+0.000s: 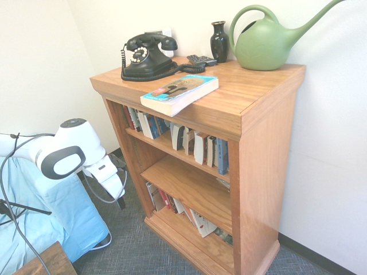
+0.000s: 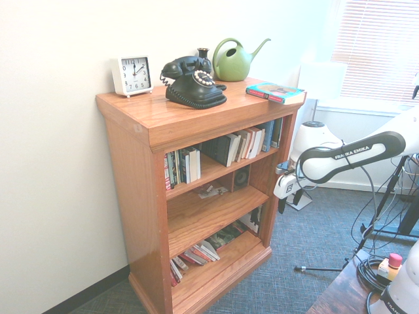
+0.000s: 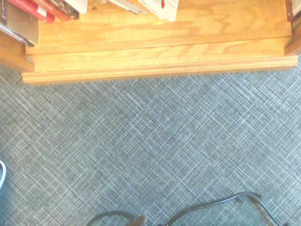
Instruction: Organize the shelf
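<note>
The shelf (image 1: 264, 172) (image 2: 131, 183) is honey-brown wood with three tiers. On its top lie a turquoise-covered book (image 1: 179, 93) (image 2: 275, 92), a black dial telephone (image 1: 149, 56) (image 2: 193, 82), a green watering can (image 1: 266, 43) (image 2: 234, 60), a dark vase (image 1: 219, 41) and a white clock (image 2: 131, 75). Upright books (image 1: 183, 137) fill the top tier. On the bottom tier, books (image 1: 178, 206) lean and lie flat. My gripper (image 1: 120, 195) (image 2: 290, 203) hangs low in front of the shelf, pointing down, open and holding nothing. The wrist view shows the shelf's base (image 3: 155, 52).
Grey carpet (image 3: 150, 141) covers the floor in front of the shelf. A blue-draped object (image 1: 57, 217) and a dark wooden table corner (image 1: 49, 260) stand near the arm. A white rounded part of the arm is beside the shelf.
</note>
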`<state>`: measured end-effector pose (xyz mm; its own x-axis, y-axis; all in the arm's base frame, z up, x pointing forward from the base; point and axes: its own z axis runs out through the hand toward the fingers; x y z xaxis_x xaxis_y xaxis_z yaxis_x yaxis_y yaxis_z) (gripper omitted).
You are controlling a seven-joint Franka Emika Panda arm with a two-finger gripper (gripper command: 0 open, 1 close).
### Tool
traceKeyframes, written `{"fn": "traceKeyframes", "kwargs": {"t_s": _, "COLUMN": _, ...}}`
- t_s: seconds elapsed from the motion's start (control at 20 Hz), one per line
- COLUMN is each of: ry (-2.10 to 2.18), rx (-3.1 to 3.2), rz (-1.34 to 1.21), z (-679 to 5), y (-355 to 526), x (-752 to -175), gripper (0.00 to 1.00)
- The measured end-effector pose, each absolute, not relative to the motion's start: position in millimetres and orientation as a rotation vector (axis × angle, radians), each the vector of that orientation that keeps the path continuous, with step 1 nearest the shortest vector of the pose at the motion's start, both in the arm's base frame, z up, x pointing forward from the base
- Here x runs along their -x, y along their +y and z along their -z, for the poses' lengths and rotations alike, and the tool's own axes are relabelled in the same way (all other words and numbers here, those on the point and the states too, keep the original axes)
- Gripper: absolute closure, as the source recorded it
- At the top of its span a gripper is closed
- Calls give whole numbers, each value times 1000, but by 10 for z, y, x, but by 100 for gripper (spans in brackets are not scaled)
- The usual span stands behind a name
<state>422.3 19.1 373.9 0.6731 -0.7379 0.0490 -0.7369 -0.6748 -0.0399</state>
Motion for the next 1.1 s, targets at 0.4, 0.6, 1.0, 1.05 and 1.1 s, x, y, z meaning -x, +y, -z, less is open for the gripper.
{"fn": "traceKeyframes", "kwargs": {"t_s": 0.4, "ry": 1231, "rx": 2945, "rz": 287, "z": -3917, "y": -44, "x": -4357, "gripper": 0}}
{"fn": "traceKeyframes", "kwargs": {"t_s": 0.6, "ry": 1189, "rx": 3058, "rz": 550, "z": -4099, "y": -335, "x": -4390, "gripper": 0}}
{"fn": "traceKeyframes", "kwargs": {"t_s": 1.0, "ry": 1037, "rx": 3235, "rz": 1160, "z": -4841, "y": -763, "x": -4228, "gripper": 0}}
{"fn": "traceKeyframes", "kwargs": {"t_s": 1.05, "ry": 1015, "rx": 3251, "rz": 1242, "z": -4937, "y": -779, "x": -4221, "gripper": 0}}
{"fn": "traceKeyframes", "kwargs": {"t_s": 1.1, "ry": 990, "rx": 3264, "rz": 1325, "z": -5029, "y": -777, "x": -4220, "gripper": 0}}
